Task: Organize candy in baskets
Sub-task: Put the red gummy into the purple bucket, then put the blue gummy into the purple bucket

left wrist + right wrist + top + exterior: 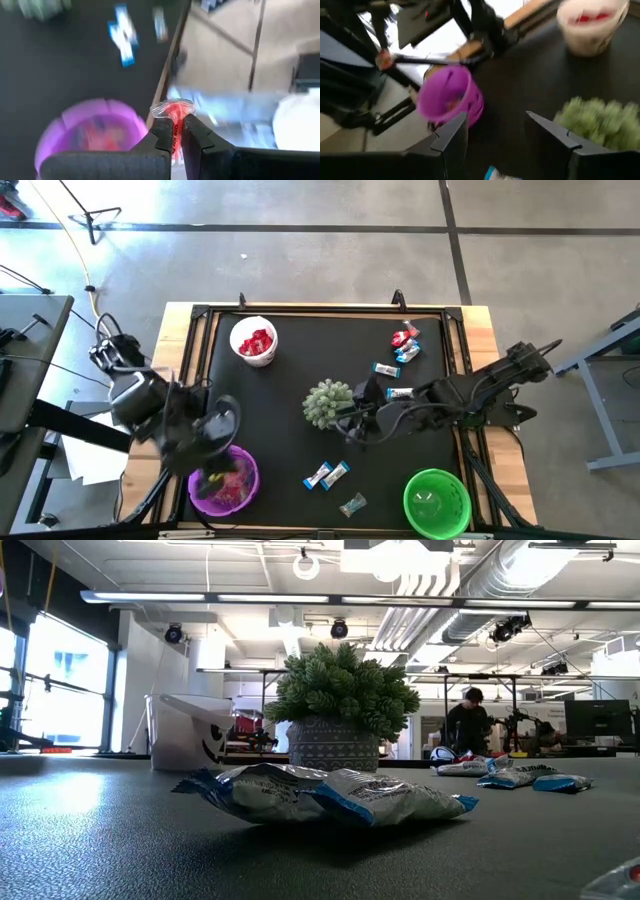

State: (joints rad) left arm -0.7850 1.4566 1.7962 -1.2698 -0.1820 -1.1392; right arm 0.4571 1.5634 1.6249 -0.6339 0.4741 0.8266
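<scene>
Candy in a red wrapper (172,111) sits pinched between the left gripper (176,131) fingers, which are closed narrowly on its twisted end. The purple basket (90,131) lies just beside and below those fingers — not yet squarely under them. My judgement: centre the sweet over the basket's mouth, lower it, then release, so it cannot bounce onto the counter (290,405). The right gripper (495,132) waits with fingers wide near the spiky green ball (328,404).
</scene>
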